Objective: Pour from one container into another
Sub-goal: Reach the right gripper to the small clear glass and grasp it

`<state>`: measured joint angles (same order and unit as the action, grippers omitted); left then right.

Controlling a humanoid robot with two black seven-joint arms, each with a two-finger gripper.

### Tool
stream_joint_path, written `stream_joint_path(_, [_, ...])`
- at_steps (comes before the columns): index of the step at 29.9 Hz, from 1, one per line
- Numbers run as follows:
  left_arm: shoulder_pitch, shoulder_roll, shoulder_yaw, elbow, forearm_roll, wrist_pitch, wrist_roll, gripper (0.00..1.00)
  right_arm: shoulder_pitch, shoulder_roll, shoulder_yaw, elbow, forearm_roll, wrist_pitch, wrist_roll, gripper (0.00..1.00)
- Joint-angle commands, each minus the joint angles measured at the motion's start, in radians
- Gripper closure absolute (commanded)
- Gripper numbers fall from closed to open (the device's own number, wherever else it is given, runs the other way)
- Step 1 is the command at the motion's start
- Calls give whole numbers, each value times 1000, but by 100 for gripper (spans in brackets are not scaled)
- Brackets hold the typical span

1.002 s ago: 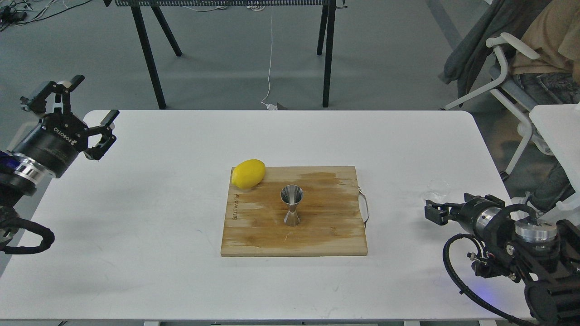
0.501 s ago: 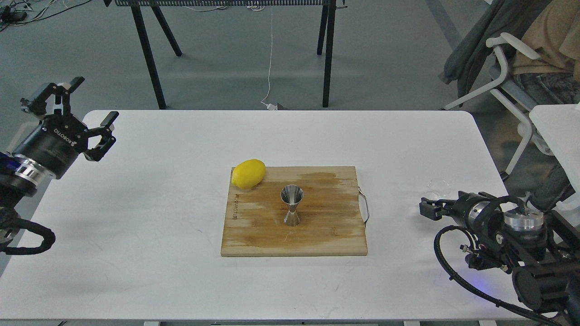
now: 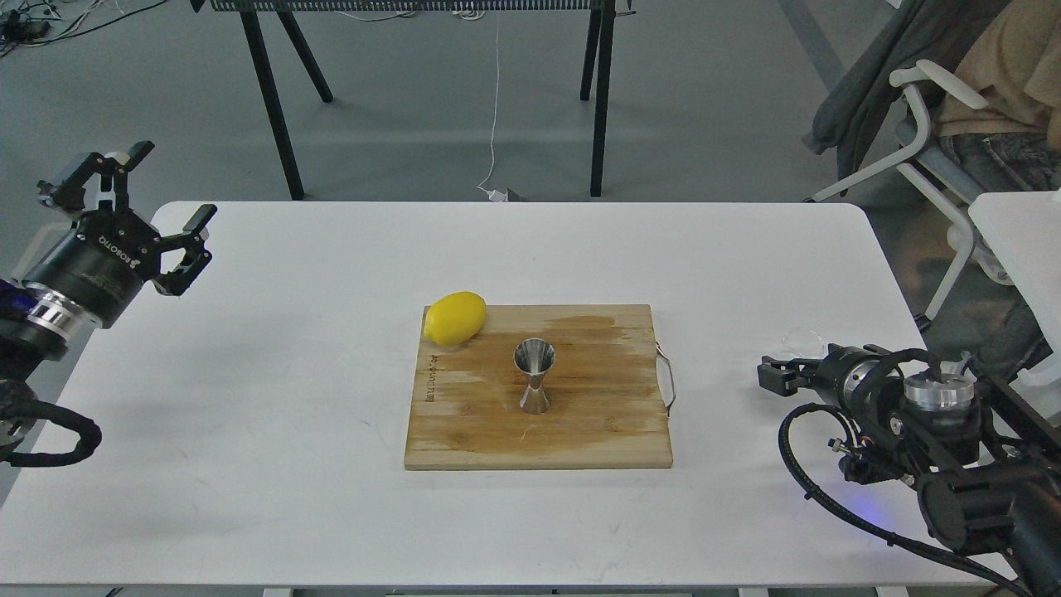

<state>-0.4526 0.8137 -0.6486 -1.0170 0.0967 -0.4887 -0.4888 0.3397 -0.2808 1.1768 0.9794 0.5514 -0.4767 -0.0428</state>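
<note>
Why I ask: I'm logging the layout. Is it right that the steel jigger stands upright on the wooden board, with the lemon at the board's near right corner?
Not quite. The head view shows the lemon at the far left corner of the wooden board, overhanging its edge, not the near right corner. The rest holds: the steel jigger stands upright on the board.
</note>
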Motion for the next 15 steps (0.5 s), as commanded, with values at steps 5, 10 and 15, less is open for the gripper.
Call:
stream_joint_path(5, [8, -2, 0, 11, 0, 0, 0, 9, 2, 12, 3, -15, -8, 38, -5, 11])
stream_joint_path(10, [12, -11, 0, 14, 0, 0, 0, 9, 2, 12, 3, -33, -10, 64, -5, 19])
stream_joint_path(15, [12, -11, 0, 14, 0, 0, 0, 9, 2, 15, 0, -33, -10, 73, -5, 24])
